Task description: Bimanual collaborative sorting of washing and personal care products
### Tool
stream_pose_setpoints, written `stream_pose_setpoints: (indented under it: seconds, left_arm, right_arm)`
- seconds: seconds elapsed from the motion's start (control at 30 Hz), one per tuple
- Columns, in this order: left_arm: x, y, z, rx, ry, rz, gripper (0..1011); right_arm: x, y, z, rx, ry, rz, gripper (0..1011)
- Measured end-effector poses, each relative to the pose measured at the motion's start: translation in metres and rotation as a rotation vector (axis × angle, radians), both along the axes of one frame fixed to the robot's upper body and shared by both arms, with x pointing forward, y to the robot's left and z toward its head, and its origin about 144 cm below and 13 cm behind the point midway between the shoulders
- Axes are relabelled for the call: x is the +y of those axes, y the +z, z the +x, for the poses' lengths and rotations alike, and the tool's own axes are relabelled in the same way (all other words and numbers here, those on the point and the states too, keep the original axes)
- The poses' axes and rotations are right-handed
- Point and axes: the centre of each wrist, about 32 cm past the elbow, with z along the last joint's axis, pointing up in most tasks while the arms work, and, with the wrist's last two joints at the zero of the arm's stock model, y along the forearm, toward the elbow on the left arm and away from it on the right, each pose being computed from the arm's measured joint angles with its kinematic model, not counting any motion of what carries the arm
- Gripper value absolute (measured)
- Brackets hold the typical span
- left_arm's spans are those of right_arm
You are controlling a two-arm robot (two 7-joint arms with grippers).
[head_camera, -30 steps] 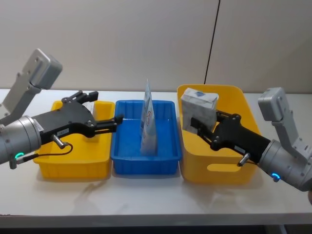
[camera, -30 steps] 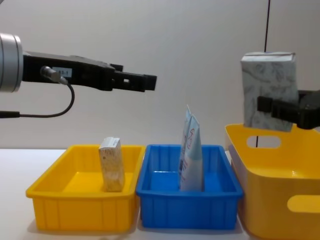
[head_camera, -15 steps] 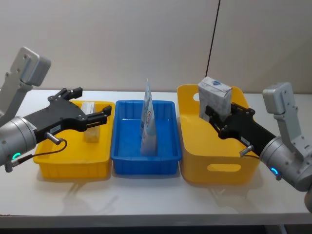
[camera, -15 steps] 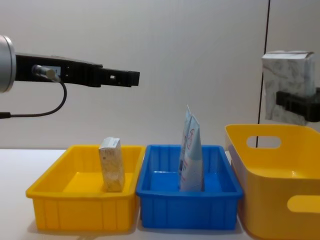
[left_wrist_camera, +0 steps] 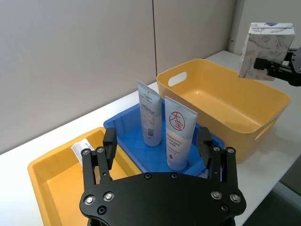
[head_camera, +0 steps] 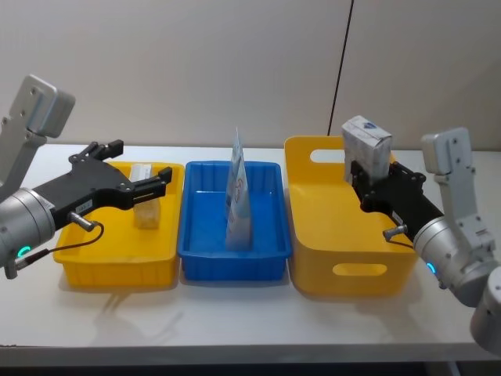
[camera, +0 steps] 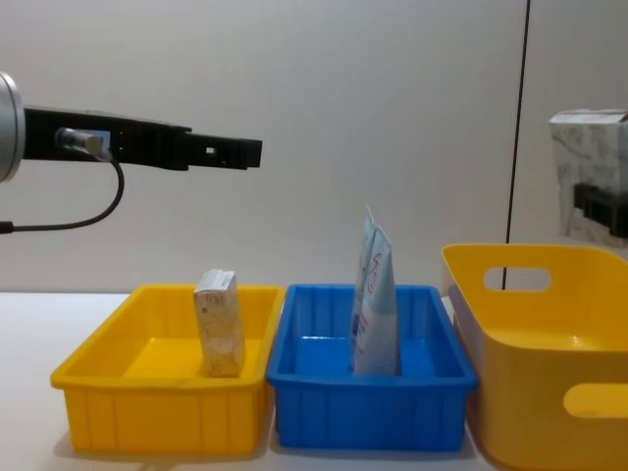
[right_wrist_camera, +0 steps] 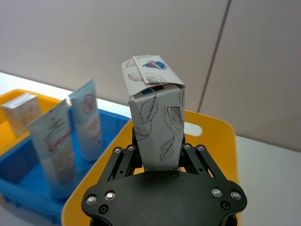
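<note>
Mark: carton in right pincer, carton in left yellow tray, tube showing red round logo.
held carton (right_wrist_camera: 157, 125), right wrist view, leaf-printed front face.
tray carton (camera: 220, 329), chest view, side face.
logo tube (left_wrist_camera: 176, 141), left wrist view, body below the logo.

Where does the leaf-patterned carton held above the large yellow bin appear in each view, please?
Head: carton above the yellow bin's back right corner.
Chest: at the right edge, high above the bin.
Left wrist: far off, beyond the bin.
Right wrist: close up, upright between the jaws.
Shared landmark: the yellow bin.
</note>
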Motion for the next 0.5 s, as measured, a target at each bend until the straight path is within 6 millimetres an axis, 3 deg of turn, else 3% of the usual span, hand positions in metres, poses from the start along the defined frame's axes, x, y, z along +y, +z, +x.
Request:
stream_pose_setpoints:
  seconds: [0.5]
  left_arm:
    - [0.0, 0.0, -0.001, 0.001, 0.015, -0.002, 1001]
  right_arm:
    - [0.032, -0.007, 0.006, 0.083, -0.243, -0.003, 347]
